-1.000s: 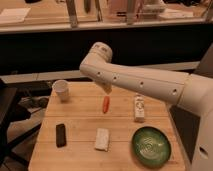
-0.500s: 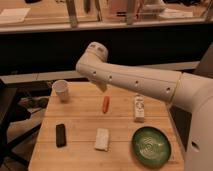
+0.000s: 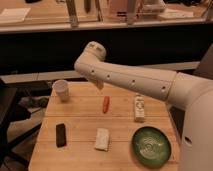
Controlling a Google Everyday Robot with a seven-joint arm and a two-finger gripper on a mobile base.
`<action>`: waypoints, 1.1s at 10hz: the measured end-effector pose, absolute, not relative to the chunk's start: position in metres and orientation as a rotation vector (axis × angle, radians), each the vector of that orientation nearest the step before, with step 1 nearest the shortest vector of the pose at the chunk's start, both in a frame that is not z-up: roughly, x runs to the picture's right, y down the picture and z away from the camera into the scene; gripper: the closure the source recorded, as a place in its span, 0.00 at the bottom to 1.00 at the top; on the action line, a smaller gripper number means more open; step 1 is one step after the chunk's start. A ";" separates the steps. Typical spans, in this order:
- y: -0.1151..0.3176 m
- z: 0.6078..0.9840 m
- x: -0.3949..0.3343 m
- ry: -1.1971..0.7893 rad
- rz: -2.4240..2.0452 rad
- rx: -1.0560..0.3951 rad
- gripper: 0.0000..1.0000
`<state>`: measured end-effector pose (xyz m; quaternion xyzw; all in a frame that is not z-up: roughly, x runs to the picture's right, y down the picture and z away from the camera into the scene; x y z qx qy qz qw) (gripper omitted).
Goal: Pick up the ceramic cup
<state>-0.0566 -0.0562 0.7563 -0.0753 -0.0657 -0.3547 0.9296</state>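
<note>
The ceramic cup (image 3: 61,90) is small, white and round, and stands upright at the far left corner of the wooden table (image 3: 82,122). My white arm reaches in from the right, with its bend high over the back of the table. My gripper (image 3: 98,83) hangs just below the arm, above the table's far edge, to the right of the cup and apart from it. It holds nothing that I can see.
An orange carrot-like piece (image 3: 105,104) lies mid-table. A white bottle (image 3: 139,108) is at the right, a green plate (image 3: 151,146) at the front right, a white packet (image 3: 102,139) at the front middle, and a black bar (image 3: 60,135) at the front left. A dark counter runs behind the table.
My arm has swung left, bringing the bend and the gripper closer to the cup. The objects on the table have not moved.
</note>
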 end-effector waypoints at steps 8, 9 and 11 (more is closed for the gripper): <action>-0.065 0.771 -0.094 -0.229 -0.822 -0.092 0.20; -0.066 0.772 -0.105 -0.248 -0.839 -0.082 0.20; -0.066 0.774 -0.113 -0.272 -0.861 -0.070 0.20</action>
